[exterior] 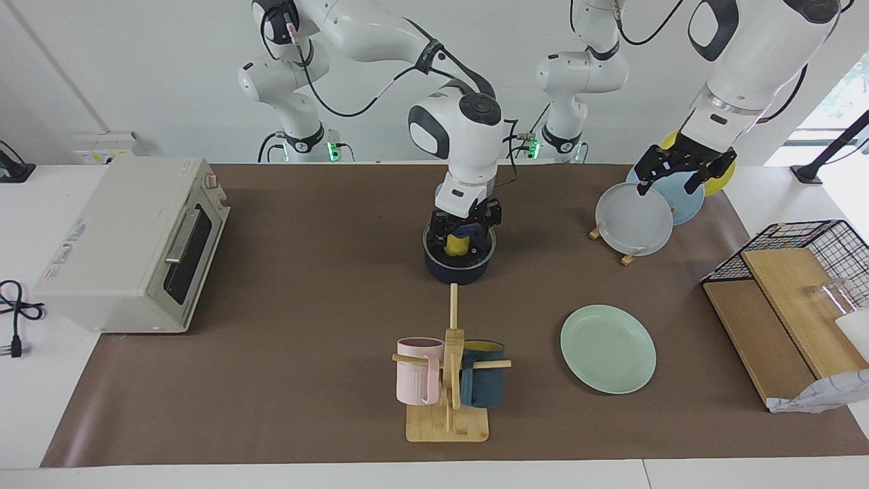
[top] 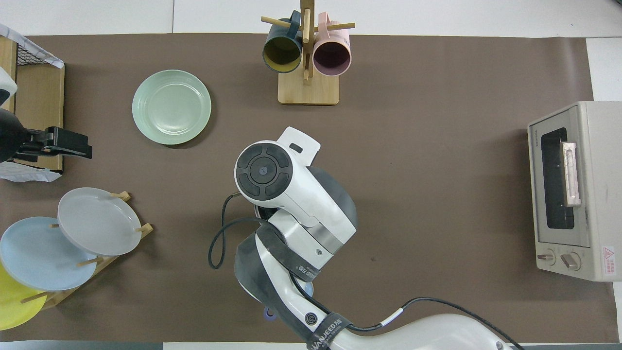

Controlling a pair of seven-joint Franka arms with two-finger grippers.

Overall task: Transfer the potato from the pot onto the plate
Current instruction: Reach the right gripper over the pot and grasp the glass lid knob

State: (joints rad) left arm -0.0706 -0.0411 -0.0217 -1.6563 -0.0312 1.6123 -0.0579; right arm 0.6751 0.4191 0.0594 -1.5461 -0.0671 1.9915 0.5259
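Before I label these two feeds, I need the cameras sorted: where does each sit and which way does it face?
Facing view: high across the table, facing both arms; right gripper over the pot.
Overhead view: above the robots' end, looking steeply down; the right arm hides the pot.
Shared: mint plate, toaster oven, half a turn apart.

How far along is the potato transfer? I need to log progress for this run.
Nothing is delivered yet: the mint-green plate lies bare. In hand: the right hand is open, down at the saucepan around the lid's blue knob, with the potato inside under it. The left hand waits open over the plate rack. Left: grasping, lifting, carrying, placing.
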